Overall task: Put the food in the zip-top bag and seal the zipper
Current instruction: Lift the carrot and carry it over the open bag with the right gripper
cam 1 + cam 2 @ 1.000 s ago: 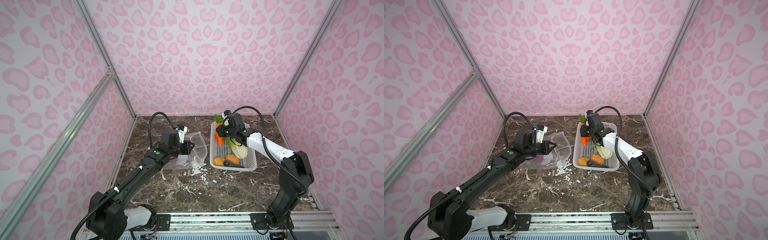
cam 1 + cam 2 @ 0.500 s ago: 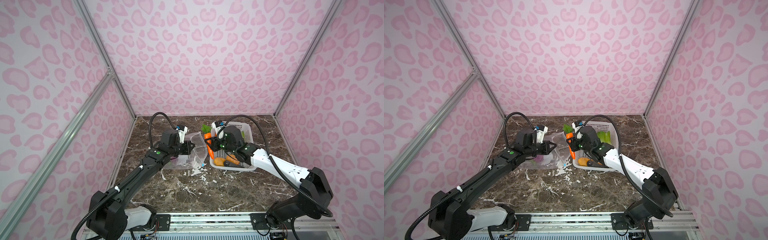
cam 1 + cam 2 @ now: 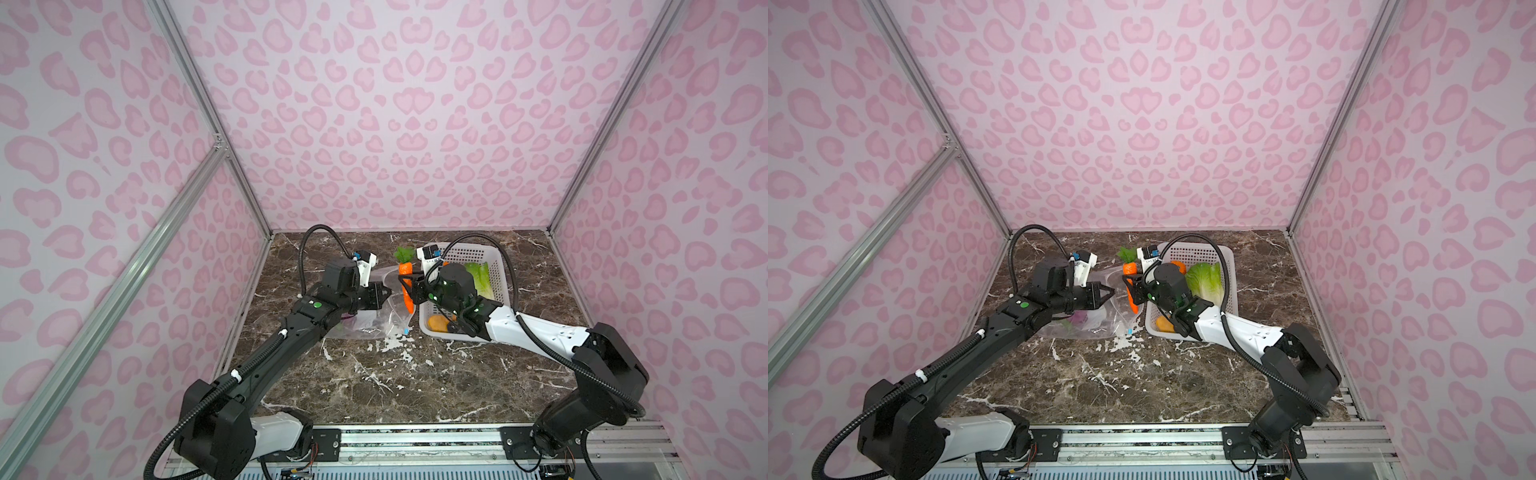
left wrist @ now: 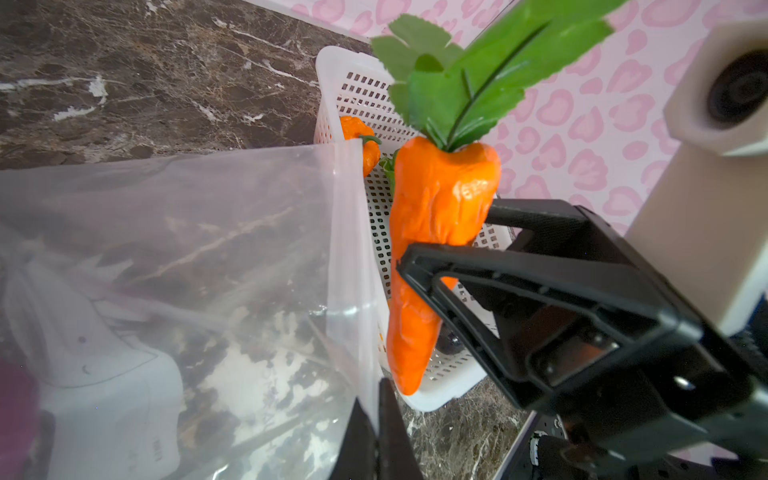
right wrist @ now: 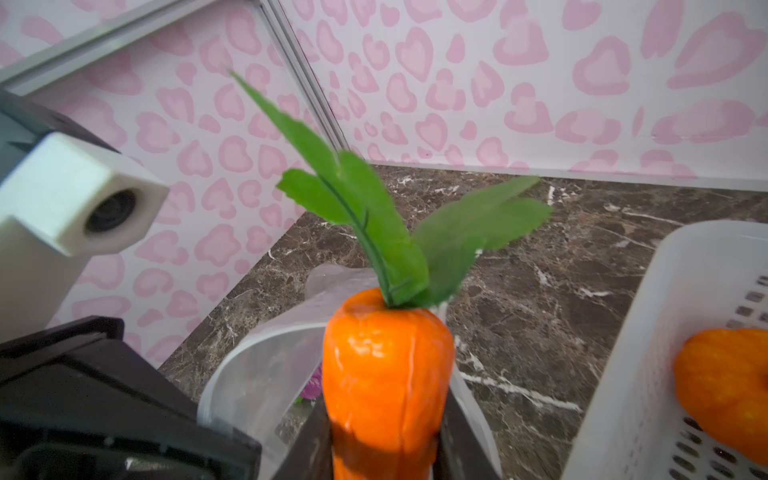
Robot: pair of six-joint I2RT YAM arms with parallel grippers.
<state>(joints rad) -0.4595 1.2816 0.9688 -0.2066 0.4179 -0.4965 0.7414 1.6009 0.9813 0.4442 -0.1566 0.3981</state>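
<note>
The carrot (image 3: pixel 406 286) hangs upright, green leaves up and tip down, clear of the table. It sits in the gap between the raised mouth of the zip-top bag (image 3: pixel 374 320) and the near corner of the white perforated basket (image 3: pixel 498 266). The right gripper (image 3: pixel 409 286) is clamped on the carrot's middle. In the right wrist view its two black fingers (image 5: pixel 453 440) press on either side of the orange body (image 5: pixel 386 374).

In the left wrist view the carrot (image 4: pixel 432 232) hangs just beside the bag's pale zipper strip (image 4: pixel 349 249). Whether they touch I cannot tell.

The left gripper (image 3: pixel 384 294) has its jaws pressed together on the bag's upper edge and holds that side up. In the left wrist view the clear film runs down between its fingertips (image 4: pixel 376 419). The rest of the bag lies crumpled on the dark marble table (image 3: pixel 415 374), with a purple piece (image 3: pixel 1079 319) inside. The small blue slider tab (image 3: pixel 405 331) sits low at the bag's corner nearest the basket.

In the basket lie the green-and-white cabbage (image 3: pixel 1206 282), an orange pumpkin (image 4: pixel 365 145) and a yellow-orange piece (image 3: pixel 438 322) at the near end. The right arm reaches over the basket's near corner.
</note>
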